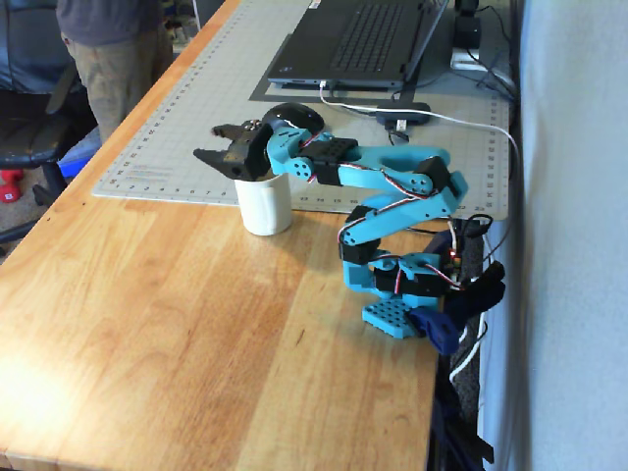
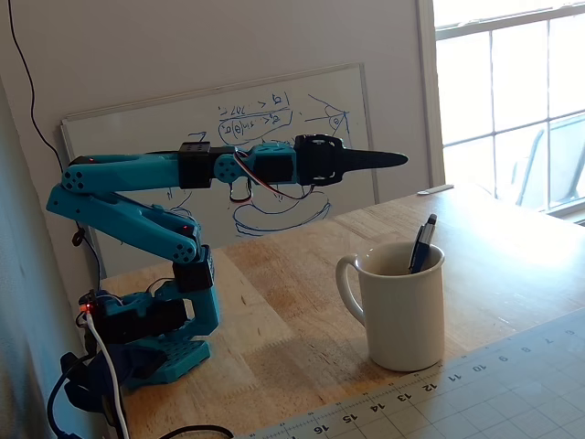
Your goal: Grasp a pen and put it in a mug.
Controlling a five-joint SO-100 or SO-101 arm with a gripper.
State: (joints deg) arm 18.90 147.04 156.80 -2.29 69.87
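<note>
The cream-white mug point(image 1: 265, 206) point(image 2: 404, 311) stands on the wooden table at the cutting mat's near edge. The dark pen point(image 2: 422, 245) sits inside it, leaning against the rim with its clip end sticking out; in the fixed view from above the arm hides it. My blue arm's black gripper point(image 1: 212, 143) point(image 2: 395, 159) hovers level above the mug, clear of its rim. In the view from above its two fingers are spread apart with nothing between them. From the side they overlap into one pointed shape.
A grey cutting mat point(image 1: 186, 118) carries a black mouse point(image 1: 292, 115) just behind the mug and a laptop point(image 1: 363, 39) farther back. A person point(image 1: 113, 49) stands by the table's left edge. A whiteboard point(image 2: 274, 119) leans on the wall behind the arm.
</note>
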